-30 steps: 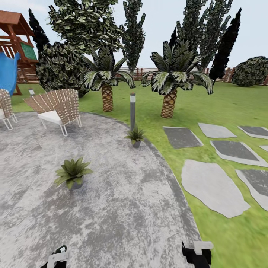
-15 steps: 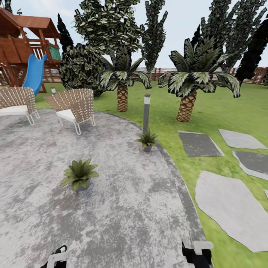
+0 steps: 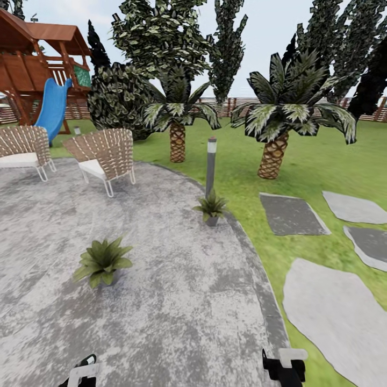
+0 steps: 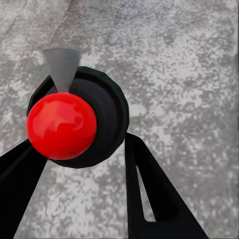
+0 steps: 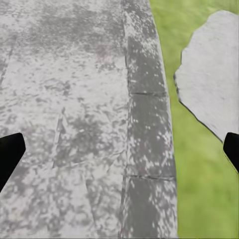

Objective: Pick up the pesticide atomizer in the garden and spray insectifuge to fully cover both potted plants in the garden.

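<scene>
Left fingers (image 4: 132,169) clasp the pesticide atomizer (image 4: 107,114) (end-on, patio (image 4: 189,59) beyond).

Left gripper (image 4: 84,164): matte black, flat tapering fingers (image 4: 149,199), one with a narrow slot. Right gripper (image 5: 119,154): black fingertips (image 5: 10,157), widely spaced. Both arm ends in head view: black housings with white plates.

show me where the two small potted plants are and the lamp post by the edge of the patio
Nearer potted plant (image 3: 101,261), head view, on its leaf rosette.
Farther potted plant (image 3: 212,206), head view, on its leaves above the grey pot.
Lamp post (image 3: 210,172), head view, on the middle of its grey shaft.
</scene>
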{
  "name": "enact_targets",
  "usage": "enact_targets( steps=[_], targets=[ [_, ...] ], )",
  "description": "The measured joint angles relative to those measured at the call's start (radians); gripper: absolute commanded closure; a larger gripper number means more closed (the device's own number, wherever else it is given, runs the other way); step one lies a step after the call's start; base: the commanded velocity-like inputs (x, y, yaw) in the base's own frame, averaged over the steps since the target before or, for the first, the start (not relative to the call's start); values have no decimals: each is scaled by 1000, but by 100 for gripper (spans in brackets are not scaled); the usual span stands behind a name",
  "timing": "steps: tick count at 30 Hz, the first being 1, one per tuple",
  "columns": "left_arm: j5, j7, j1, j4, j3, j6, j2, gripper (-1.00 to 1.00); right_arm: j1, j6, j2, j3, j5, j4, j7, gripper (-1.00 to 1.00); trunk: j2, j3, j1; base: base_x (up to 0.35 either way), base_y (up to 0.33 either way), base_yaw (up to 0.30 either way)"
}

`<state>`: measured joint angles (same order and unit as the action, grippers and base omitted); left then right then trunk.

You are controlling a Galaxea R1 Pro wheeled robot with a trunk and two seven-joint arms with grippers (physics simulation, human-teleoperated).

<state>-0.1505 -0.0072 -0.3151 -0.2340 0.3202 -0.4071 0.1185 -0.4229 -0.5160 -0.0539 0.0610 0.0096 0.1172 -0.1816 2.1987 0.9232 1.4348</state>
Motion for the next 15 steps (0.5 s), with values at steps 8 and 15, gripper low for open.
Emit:
enact_targets(
  steps=[8, 15],
  targets=[
    [0, 0, 0, 0, 0, -1, 0, 100, 0, 0, 1, 0, 0, 0, 0, -100, 0, 0, 0, 284, -200, 242],
    [0, 0, 0, 0, 0, -1, 0, 100, 0, 0, 1, 0, 0, 0, 0, -100, 0, 0, 0, 284, -200, 277]
  ],
)
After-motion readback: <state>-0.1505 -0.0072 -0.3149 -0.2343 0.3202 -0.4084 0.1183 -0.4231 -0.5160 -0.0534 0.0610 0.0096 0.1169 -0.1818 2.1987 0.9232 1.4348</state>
